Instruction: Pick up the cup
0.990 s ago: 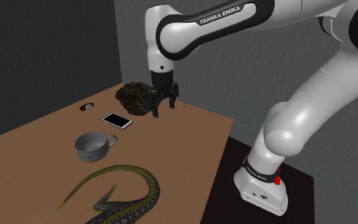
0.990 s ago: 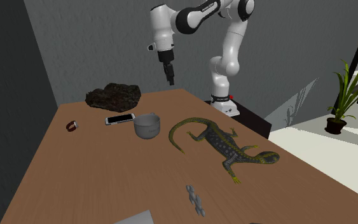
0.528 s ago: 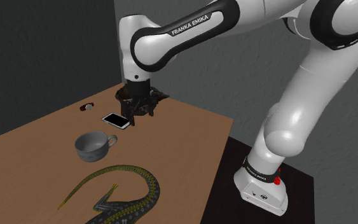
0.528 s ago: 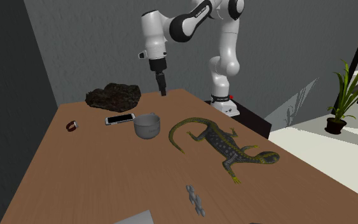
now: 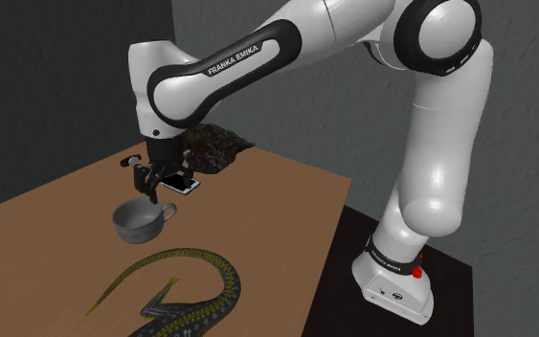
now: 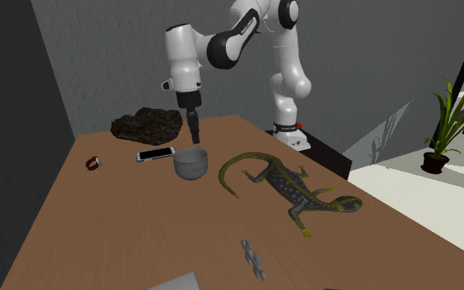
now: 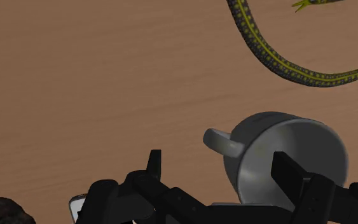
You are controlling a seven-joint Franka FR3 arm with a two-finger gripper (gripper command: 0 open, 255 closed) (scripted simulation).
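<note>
A grey cup [image 5: 139, 221] with a side handle stands upright on the wooden table [image 5: 277, 206], also seen as the cup [image 6: 190, 164] between the phone and the lizard. My black gripper [image 5: 148, 186] hangs just above the cup's rim, pointing down, and the same gripper [image 6: 194, 140] shows over the cup's back edge. In the wrist view the gripper [image 7: 220, 168] is open: one finger [image 7: 289, 174] is over the cup [image 7: 311, 149] mouth and the other is outside it. The handle [image 7: 222, 141] lies between them. Nothing is clasped.
A white phone [image 5: 182, 182] and a dark rock [image 5: 217, 146] lie just behind the cup. A small red object [image 6: 94, 163] sits near the table's edge. A yellow-striped toy lizard [image 6: 283, 185] sprawls beside the cup. A small grey piece [image 6: 255, 260] lies farther along the table.
The arm has swung from beside the rock, past the phone, to above the cup and come lower. The cup has not moved.
</note>
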